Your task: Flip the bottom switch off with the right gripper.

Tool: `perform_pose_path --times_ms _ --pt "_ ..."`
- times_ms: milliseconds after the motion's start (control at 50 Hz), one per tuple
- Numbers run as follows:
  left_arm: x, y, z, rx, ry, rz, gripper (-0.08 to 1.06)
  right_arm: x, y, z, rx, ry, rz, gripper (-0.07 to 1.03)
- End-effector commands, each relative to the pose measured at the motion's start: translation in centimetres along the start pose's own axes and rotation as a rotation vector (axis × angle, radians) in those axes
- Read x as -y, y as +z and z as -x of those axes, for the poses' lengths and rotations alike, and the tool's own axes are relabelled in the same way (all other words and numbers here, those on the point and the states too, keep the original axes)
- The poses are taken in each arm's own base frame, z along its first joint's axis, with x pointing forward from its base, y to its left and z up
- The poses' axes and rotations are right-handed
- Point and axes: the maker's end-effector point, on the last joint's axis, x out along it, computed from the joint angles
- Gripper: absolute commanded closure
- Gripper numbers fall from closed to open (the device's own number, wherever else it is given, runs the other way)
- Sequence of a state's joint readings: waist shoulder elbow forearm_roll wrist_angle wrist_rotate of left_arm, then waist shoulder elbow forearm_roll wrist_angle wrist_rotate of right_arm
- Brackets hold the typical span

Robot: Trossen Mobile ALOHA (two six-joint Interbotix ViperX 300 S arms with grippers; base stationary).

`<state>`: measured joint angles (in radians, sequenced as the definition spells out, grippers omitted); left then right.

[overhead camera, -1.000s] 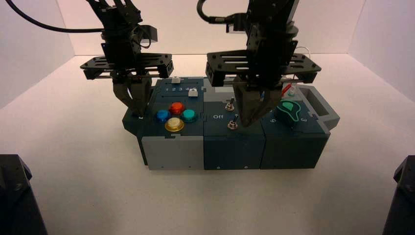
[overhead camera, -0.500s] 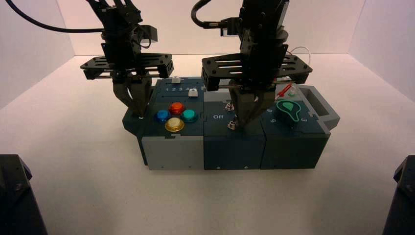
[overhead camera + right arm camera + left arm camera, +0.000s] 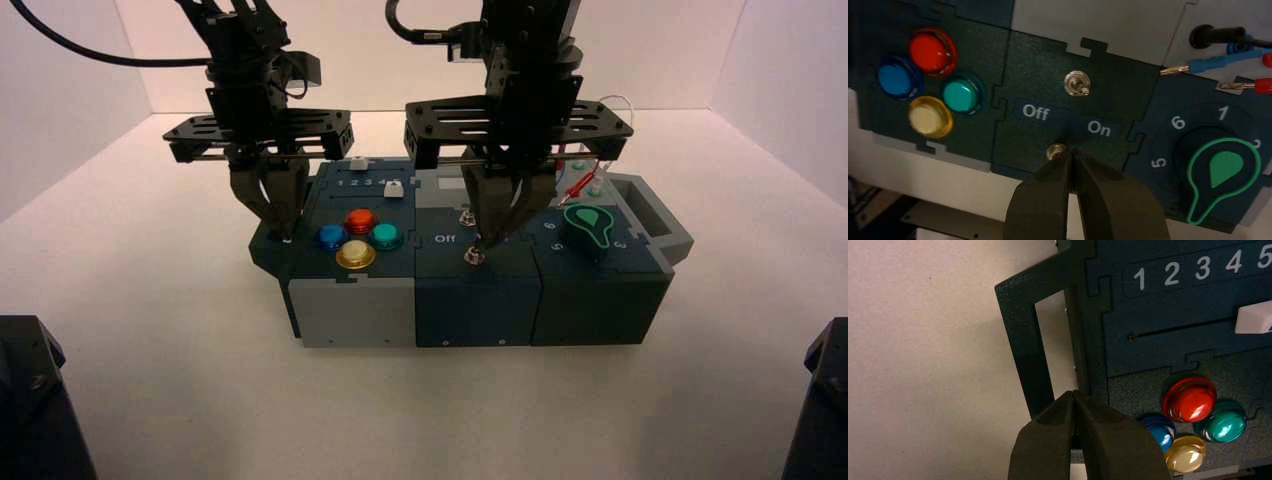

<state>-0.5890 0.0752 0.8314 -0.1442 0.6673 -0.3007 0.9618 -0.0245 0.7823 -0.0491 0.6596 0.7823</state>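
Note:
The bottom switch (image 3: 1056, 151) is a small silver toggle on the dark middle panel, below the white "Off" and "On" lettering; in the high view it (image 3: 474, 256) sits near the box's front edge. My right gripper (image 3: 1071, 152) is shut, and its tips touch the switch from the "On" side, hiding the lever. In the high view the right gripper (image 3: 484, 243) stands straight over the switch. The twin toggle (image 3: 1076, 84) lies beyond the lettering. My left gripper (image 3: 1074, 393) is shut and empty over the box's left corner (image 3: 283, 232).
Red (image 3: 931, 48), blue (image 3: 898, 79), teal (image 3: 960, 96) and yellow (image 3: 929, 117) buttons lie left of the switches. A green-rimmed knob (image 3: 1222, 172) with numbers is on the right. Blue and red plugs (image 3: 1228, 62) lie behind it. A white slider (image 3: 1254, 318) sits below numbers 1 to 5.
My right gripper has moved left across the middle panel and its tips have come to the bottom switch. The left arm has not moved.

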Motion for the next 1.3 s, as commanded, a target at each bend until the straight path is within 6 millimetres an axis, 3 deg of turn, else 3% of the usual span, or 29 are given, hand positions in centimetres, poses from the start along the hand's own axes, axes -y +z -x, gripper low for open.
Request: perform_pose_path --times_ms 20,460,940,1300 --pt "1.1 -0.8 -0.2 -0.01 -0.002 -0.049 1.01 -2.4 0.8 1.8 0.045 0.075 0.007 0.98" --pt "1.1 -0.9 0.6 -0.005 -0.002 -0.076 1.01 -2.9 0.9 2.7 0.055 0.102 0.006 0.98" --pt "1.5 -0.2 5.4 0.046 -0.004 -0.149 1.01 -1.1 -0.5 6.0 0.05 0.084 0.128 0.98" --pt "1.5 -0.6 6.3 0.061 -0.012 -0.157 1.01 0.1 -1.6 6.5 0.052 0.083 0.163 0.98"
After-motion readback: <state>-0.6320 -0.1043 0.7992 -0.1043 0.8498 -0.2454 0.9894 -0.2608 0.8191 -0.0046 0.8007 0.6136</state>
